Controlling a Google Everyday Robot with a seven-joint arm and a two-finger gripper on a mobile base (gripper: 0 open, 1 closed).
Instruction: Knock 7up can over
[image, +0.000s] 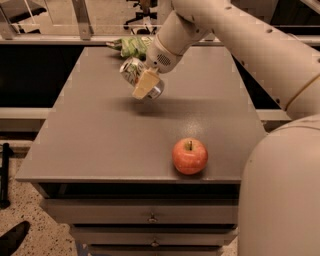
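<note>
The counter (95, 145) carries a red apple (190, 156) near its front edge and a green snack bag (132, 46) at its far edge. The 7up can (131, 71) hangs above mid-counter, clear of the surface, with its long axis tilted. The end effector (145, 84) is clamped across the can's side.

Camera looks down over table (95, 150); pincer (146, 84) above it grips 7up can (131, 70).

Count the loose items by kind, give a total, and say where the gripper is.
Soda can: 1, the 7up can, tilted, clamped in the gripper above the table
Apple: 1
Snack bag: 1
Total: 3
</note>
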